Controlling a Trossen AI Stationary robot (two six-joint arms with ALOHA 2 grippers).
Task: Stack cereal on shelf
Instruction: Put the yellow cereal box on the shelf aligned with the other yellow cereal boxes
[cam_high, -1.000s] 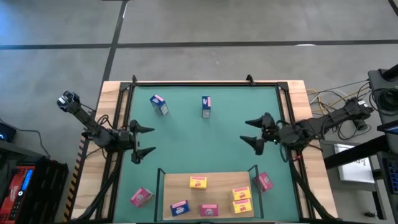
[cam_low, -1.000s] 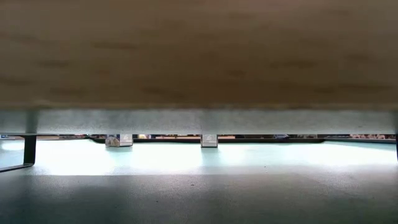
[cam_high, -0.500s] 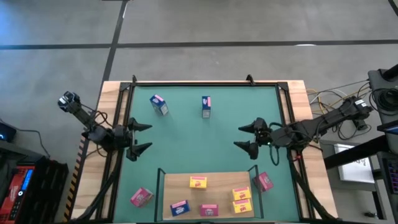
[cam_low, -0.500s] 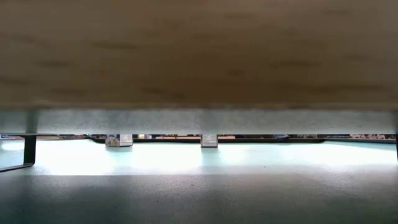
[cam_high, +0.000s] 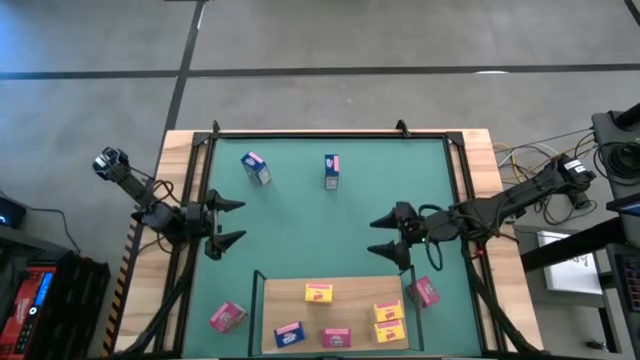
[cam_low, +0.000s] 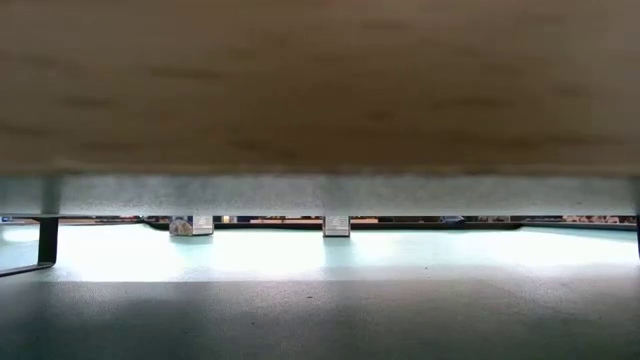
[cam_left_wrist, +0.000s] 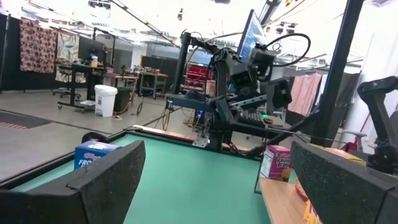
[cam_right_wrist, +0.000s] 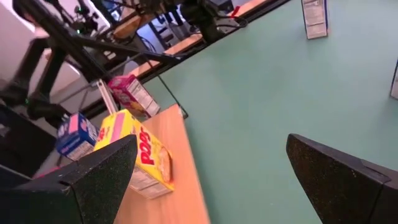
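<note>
The shelf (cam_high: 330, 310), a light-wood board with dark posts, stands at the mat's near edge. Three yellow boxes (cam_high: 319, 292), one blue (cam_high: 289, 333) and one pink (cam_high: 336, 338) lie on it. Pink boxes lie on the mat to its left (cam_high: 227, 316) and right (cam_high: 424, 291). A blue box (cam_high: 255, 168) and a pink-and-blue box (cam_high: 331, 171) stand on the far mat. My right gripper (cam_high: 375, 237) is open and empty just beyond the shelf's far right corner; its wrist view shows a yellow box (cam_right_wrist: 140, 152). My left gripper (cam_high: 238, 222) is open and empty at the mat's left.
The green mat (cam_high: 330, 220) has a dark frame around it, with a post (cam_high: 401, 127) at the far edge. The low view looks under the shelf board (cam_low: 320, 80) and shows the two far boxes' bases (cam_low: 336, 226). Cables lie off the table's right.
My right gripper has moved toward the table's left and near edges, coming close to the shelf's far right corner, still open. The boxes have not moved.
</note>
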